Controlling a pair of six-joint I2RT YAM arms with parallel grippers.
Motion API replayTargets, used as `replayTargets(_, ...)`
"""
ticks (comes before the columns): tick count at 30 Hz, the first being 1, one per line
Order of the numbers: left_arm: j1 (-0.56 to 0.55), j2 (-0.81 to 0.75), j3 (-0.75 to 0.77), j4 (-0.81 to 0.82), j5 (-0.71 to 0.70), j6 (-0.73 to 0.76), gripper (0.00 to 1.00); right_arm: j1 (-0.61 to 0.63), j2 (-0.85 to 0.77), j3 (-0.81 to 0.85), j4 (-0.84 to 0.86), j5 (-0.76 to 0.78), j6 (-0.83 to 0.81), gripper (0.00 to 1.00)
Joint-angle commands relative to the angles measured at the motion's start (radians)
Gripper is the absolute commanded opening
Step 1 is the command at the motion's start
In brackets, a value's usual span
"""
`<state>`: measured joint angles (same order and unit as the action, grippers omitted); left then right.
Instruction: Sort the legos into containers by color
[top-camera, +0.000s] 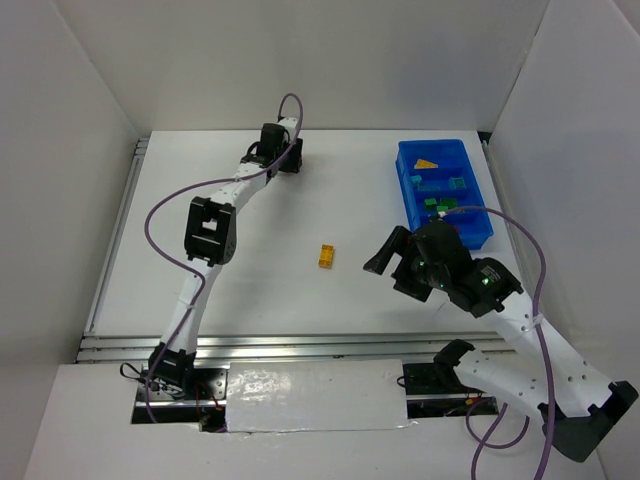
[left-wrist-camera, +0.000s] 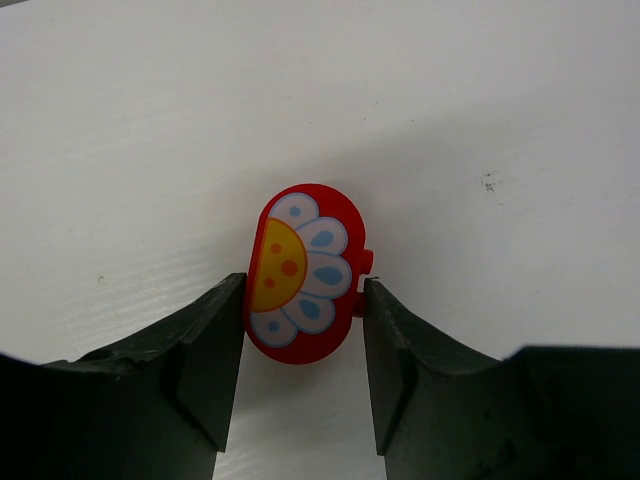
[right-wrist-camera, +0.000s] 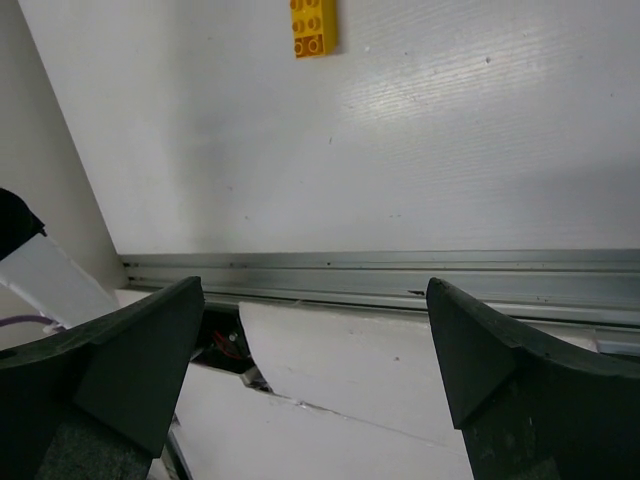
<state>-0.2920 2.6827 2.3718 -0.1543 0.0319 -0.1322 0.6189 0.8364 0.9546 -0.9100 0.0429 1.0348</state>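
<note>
The flower-printed red lego (left-wrist-camera: 300, 270) lies far across the table (top-camera: 260, 220), squarely between the left gripper's (left-wrist-camera: 304, 288) fingers, its long axis running along them. They pinch its long sides. A yellow lego (right-wrist-camera: 313, 27) lies ahead of the right gripper's (right-wrist-camera: 315, 290) wide-spread, empty fingers. Beside that arm, the blue bin (top-camera: 405, 195) holds a yellow wedge (top-camera: 428, 162), teal bricks (top-camera: 435, 185) and green bricks (top-camera: 437, 205), seemingly in separate compartments.

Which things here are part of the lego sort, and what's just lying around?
Job:
- red brick, in left gripper
- yellow brick, loose
- blue bin, bricks inside
- right gripper, open

Lying about:
- purple cables
- metal rail
</note>
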Motion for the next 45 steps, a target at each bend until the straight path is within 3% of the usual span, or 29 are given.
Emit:
replayTargets(1, 0.005, 0.002, 0.020, 0.019, 0.023, 0.009, 0.41, -0.028, -0.023, 0.019, -0.006, -0.015, -0.027, 1.00)
replayTargets(4, 0.005, 0.000, 0.020, 0.018, 0.017, 0.006, 0.32, -0.045, -0.028, 0.026, -0.007, -0.023, -0.045, 1.00)
replayTargets(5, 0.005, -0.001, 0.020, 0.016, 0.017, 0.008, 0.21, -0.057, -0.023, 0.029, -0.010, -0.024, -0.059, 1.00)
replayTargets(9, 0.002, -0.055, -0.023, 0.003, 0.002, -0.004, 0.00, -0.110, -0.017, 0.038, -0.010, -0.038, -0.093, 1.00)
replayTargets(16, -0.013, -0.455, -0.354, 0.113, 0.153, -0.011, 0.00, -0.284, -0.028, 0.090, 0.051, -0.149, -0.173, 1.00)
replayTargets(19, -0.036, -0.559, -0.323, 0.000, 0.233, 0.060, 0.00, -0.347, 0.003, 0.142, 0.072, -0.181, -0.183, 1.00)
replayTargets(21, -0.039, -0.630, -0.304, -0.066, 0.367, 0.077, 0.00, -0.364, 0.021, 0.180, 0.092, -0.179, -0.164, 1.00)
replayTargets(23, -0.045, -0.693, -0.344, -0.097, 0.477, 0.062, 0.00, -0.399, 0.043, 0.200, 0.138, -0.217, -0.105, 1.00)
replayTargets(26, -0.085, -0.805, -0.414, -0.134, 0.525, 0.054, 0.00, -0.452, 0.050, 0.199, 0.271, -0.299, -0.013, 1.00)
replayTargets(35, -0.364, -1.009, -0.571, -0.208, 0.473, 0.082, 0.00, -0.467, 0.182, 0.260, 0.385, -0.327, 0.050, 1.00)
replayTargets(39, -0.493, -1.084, -0.651, -0.235, 0.363, 0.121, 0.00, -0.464, 0.217, 0.239, 0.419, -0.394, 0.067, 1.00)
replayTargets(45, -0.507, -1.172, -0.718, -0.220, 0.346, 0.109, 0.00, -0.435, 0.204, 0.145, 0.533, -0.518, 0.119, 1.00)
